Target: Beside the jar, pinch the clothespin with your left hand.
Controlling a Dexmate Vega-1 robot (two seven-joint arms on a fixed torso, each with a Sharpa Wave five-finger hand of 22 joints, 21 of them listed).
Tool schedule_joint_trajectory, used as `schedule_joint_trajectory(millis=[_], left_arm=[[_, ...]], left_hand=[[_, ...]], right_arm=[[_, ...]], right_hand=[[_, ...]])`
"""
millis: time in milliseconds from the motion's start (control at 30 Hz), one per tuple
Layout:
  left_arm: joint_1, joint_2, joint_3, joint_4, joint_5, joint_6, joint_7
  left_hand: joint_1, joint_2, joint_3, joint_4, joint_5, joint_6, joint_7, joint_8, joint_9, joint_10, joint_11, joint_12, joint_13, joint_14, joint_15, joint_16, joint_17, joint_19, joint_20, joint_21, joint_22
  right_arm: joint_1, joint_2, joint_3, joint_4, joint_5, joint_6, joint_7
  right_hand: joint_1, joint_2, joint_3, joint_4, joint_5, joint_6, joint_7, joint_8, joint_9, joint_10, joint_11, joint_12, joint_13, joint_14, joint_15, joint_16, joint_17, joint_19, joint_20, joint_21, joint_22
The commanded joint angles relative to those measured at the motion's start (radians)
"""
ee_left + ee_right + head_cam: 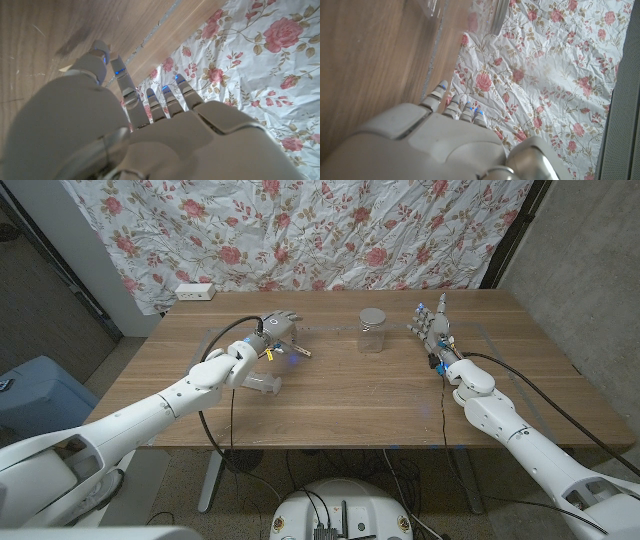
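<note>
A clear jar (372, 331) with a grey lid stands upright at the middle of the table's far half; its glass also shows blurred in the right wrist view (465, 12). To its left, my left hand (274, 335) hovers above the wood and casts a shadow nearer to me. A small clothespin (299, 352) sticks out toward the jar from the thumb side of that hand, pinched between thumb (97, 52) and a finger, while the other fingers (170, 97) stay straight. My right hand (432, 328) stands on edge to the right of the jar, fingers forward and holding nothing.
A white power strip (194, 291) lies at the table's back left corner. A floral cloth (330, 230) hangs behind the wooden table (350, 405). A blue bin (35, 395) stands on the floor off the left side.
</note>
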Motion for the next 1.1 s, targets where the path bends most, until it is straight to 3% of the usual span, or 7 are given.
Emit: schedule_joint_trajectory(millis=[33,300,733,1100], left_arm=[[0.026,0.006,-0.036,-0.024,-0.037,0.014,0.027],[0.063,-0.01,-0.08,-0.037,-0.116,0.052,0.048],[0.075,-0.021,-0.089,-0.044,-0.155,0.077,0.075],[0.107,-0.049,-0.12,-0.045,-0.255,0.093,0.118]], left_hand=[[0.004,0.01,-0.004,0.001,-0.001,0.004,-0.001,0.0,0.003,0.008,0.001,-0.004,0.002,0.009,-0.011,-0.003,0.0,0.01,-0.004,0.002,0.006],[0.005,0.012,-0.008,0.001,-0.001,0.004,-0.003,-0.003,0.003,0.009,0.005,-0.006,0.002,0.009,-0.009,-0.004,0.0,0.008,-0.004,-0.001,0.006],[0.006,0.014,-0.012,0.0,0.0,0.009,-0.006,-0.004,0.004,0.015,0.002,-0.006,0.002,0.011,-0.008,-0.006,0.0,0.006,-0.003,-0.003,0.006],[0.008,0.016,-0.016,0.0,0.0,0.014,-0.005,-0.006,0.004,0.018,0.002,-0.008,0.002,0.012,-0.008,-0.008,0.0,0.004,-0.002,-0.005,0.006]], right_arm=[[0.0,0.0,0.0,-0.001,0.0,0.0,0.0],[0.0,0.0,0.0,-0.001,0.0,0.0,0.0],[0.0,0.0,0.0,-0.001,0.0,0.0,-0.001],[0.0,0.0,0.0,-0.002,0.0,-0.001,-0.001]], right_hand=[[-0.001,0.071,-0.005,0.0,0.005,-0.002,-0.008,0.006,0.002,0.001,-0.008,0.007,0.002,-0.01,-0.035,0.006,0.003,0.006,0.001,0.004,0.005],[-0.001,0.071,-0.005,0.0,0.005,-0.003,-0.008,0.006,0.002,0.001,-0.007,0.007,0.002,-0.008,-0.035,0.007,0.003,0.006,0.0,0.004,0.005],[-0.001,0.071,-0.005,0.0,0.005,-0.002,-0.007,0.006,0.002,0.001,-0.006,0.007,0.002,-0.01,-0.034,0.006,0.003,0.006,0.001,0.004,0.005],[-0.001,0.071,-0.005,0.0,0.005,-0.002,-0.007,0.006,0.002,0.002,-0.008,0.007,0.002,-0.009,-0.033,0.006,0.003,0.006,0.001,0.004,0.005]])
